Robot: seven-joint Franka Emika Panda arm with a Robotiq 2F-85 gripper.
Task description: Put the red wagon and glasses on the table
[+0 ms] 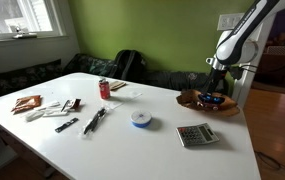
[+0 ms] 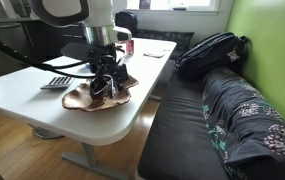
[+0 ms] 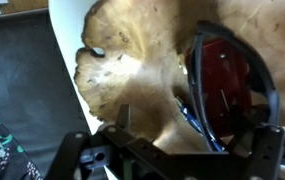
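Observation:
A tan, irregular wooden bowl [image 3: 132,60] sits at the white table's [image 1: 132,145] corner; it shows in both exterior views [image 1: 190,100] [image 2: 79,100]. Inside it lies the red wagon [image 3: 225,78], with dark-framed glasses [image 3: 194,70] with blue bits lying across it. My gripper [image 3: 197,130] is open and lowered into the bowl, its fingers straddling the glasses and the wagon's near edge. It also shows in both exterior views [image 1: 215,90] [image 2: 104,82], and in the second it hides much of the wagon and glasses.
On the table are a calculator [image 1: 196,135] [image 2: 57,82], a tape roll [image 1: 142,119], a red soda can [image 1: 105,89], pens [image 1: 94,120] and packets [image 1: 27,103]. A dark couch [image 2: 197,120] with a backpack [image 2: 210,50] runs beside the table.

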